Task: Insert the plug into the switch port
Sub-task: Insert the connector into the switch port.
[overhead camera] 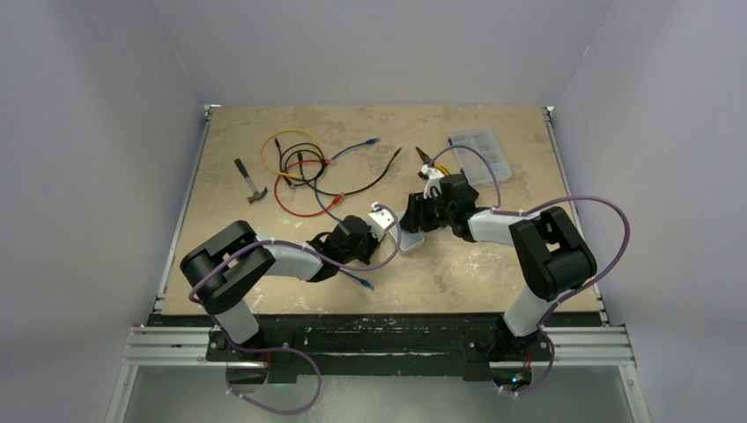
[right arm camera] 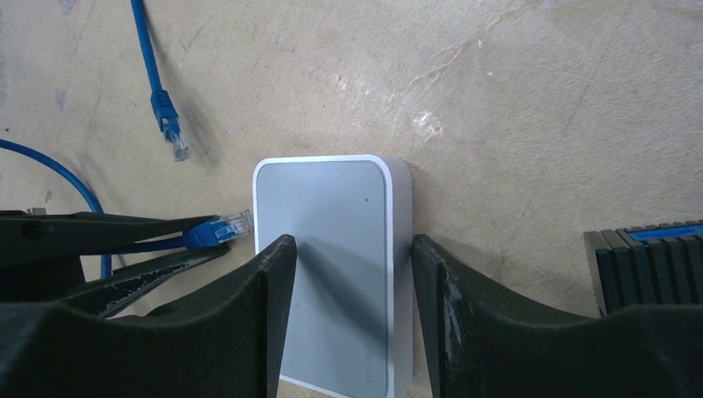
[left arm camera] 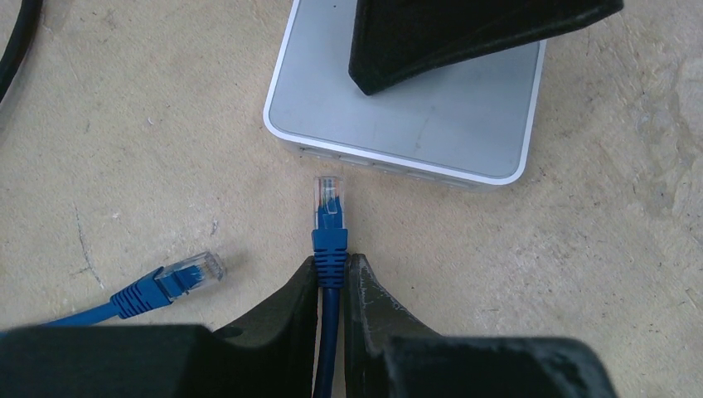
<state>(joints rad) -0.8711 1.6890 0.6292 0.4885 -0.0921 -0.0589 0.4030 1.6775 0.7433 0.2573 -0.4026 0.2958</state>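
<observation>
Overhead view of a tan table (overhead camera: 493, 282) with two black arms reaching in from its near edge. At the table's 10 o'clock lies a hammer (overhead camera: 251, 182), and just right of it, near 11 o'clock, a tangle of yellow, red and black cables (overhead camera: 295, 167). The left arm bends toward the table's centre. The left gripper (left arm camera: 333, 267) is closed almost fully on a blue cable (left arm camera: 328, 332), pinching it just behind the plug (left arm camera: 328, 199), which sticks out past the fingertips. In the left wrist view the plug's clear tip points to 12 o'clock, straight at the port side of the switch (left arm camera: 414, 124), very near it but not touching and not in any port. A second, loose plug (left arm camera: 192, 272) lies on the table at the held plug's 8 o'clock. The switch, flat and grey with white edges, lies near the table's centre. The right gripper (right arm camera: 354, 274) stands about half open astride it from the opposite side, one finger (right arm camera: 265, 290) over the port-side edge and the other beside the back edge. Whether they squeeze the switch cannot be told. At the table's 1 o'clock rests a clear plastic box (overhead camera: 480, 154).
</observation>
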